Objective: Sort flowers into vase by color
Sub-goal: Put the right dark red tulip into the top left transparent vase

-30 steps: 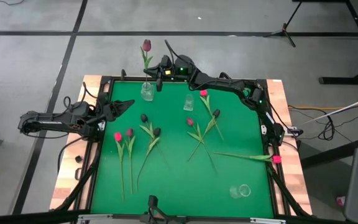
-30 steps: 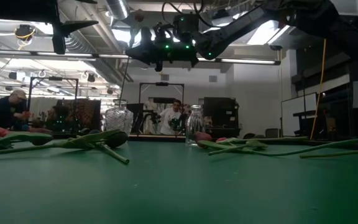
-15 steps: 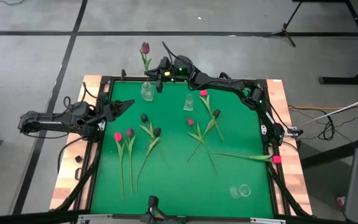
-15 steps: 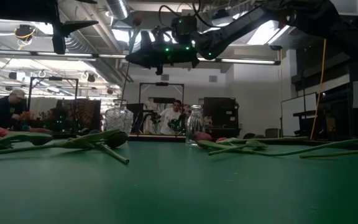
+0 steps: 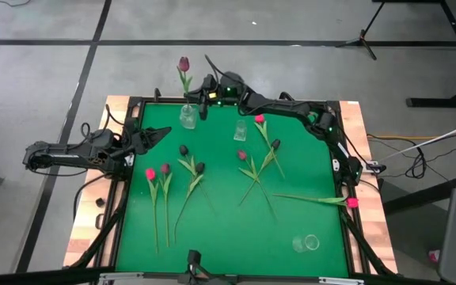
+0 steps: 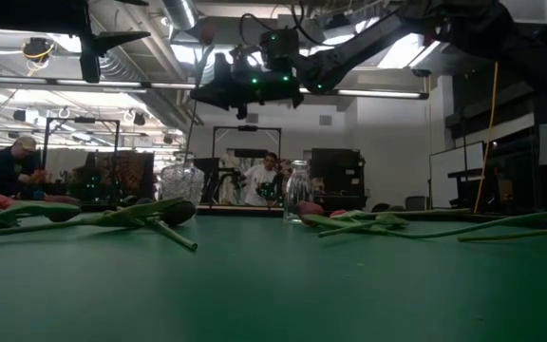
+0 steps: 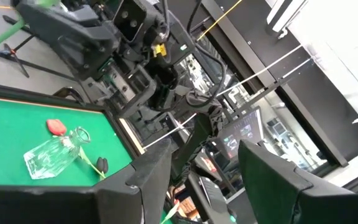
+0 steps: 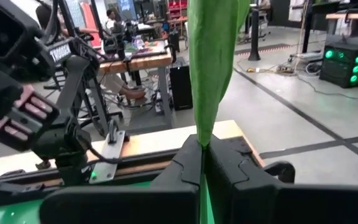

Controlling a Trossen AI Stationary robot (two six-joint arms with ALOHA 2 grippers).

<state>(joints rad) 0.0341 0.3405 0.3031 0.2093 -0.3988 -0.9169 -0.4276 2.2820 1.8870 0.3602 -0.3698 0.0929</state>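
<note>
I have the dusky purple tulip on its long green stem (image 5: 184, 71) pinched in the right gripper (image 5: 203, 93), jaws fully closed on the leaf, lifted just above the clear ribbed glass vase (image 5: 187, 116) at the far edge of the green felt surface (image 5: 228, 222), stem hanging down, ready for lowering in, I judge. Remaining thin-stemmed flowers (image 5: 192, 170) lie flat, nearer than that vase. Left gripper (image 5: 158, 134), jaws half open and empty, waits beside the vase.

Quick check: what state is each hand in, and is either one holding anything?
Left hand: open, holding nothing, at the table's left edge.
Right hand: closed on a dark-headed flower above the vase.
</note>
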